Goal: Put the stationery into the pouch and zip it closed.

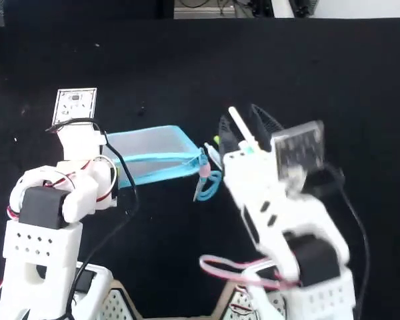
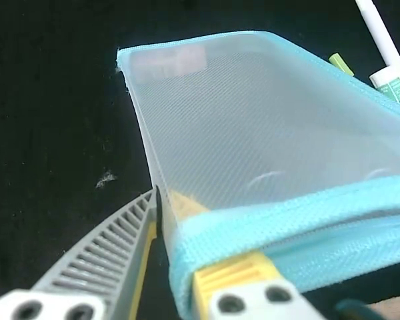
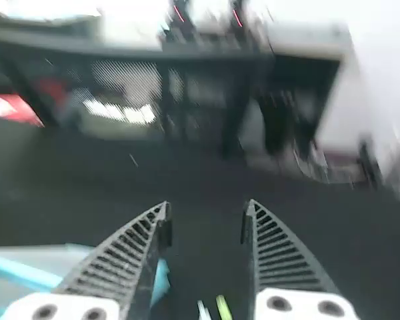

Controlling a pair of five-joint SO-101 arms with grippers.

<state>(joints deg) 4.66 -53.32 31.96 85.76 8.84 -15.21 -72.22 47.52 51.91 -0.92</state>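
High view: a pale-blue mesh pouch [image 1: 153,150] is held above the black surface [image 1: 187,60] between the two arms. The left tool [image 2: 167,200] pinches the pouch's corner at the zipper edge. At the pouch's other end the right tool [image 3: 203,217] hangs with fingers spread apart, a white pen [image 2: 387,53] and a green pen [image 2: 342,65] just beside it.

You have no text you can read here: the green print on the white pen [image 2: 385,50] is too small, and the square card [image 1: 75,105] at the left carries only illegible marks.
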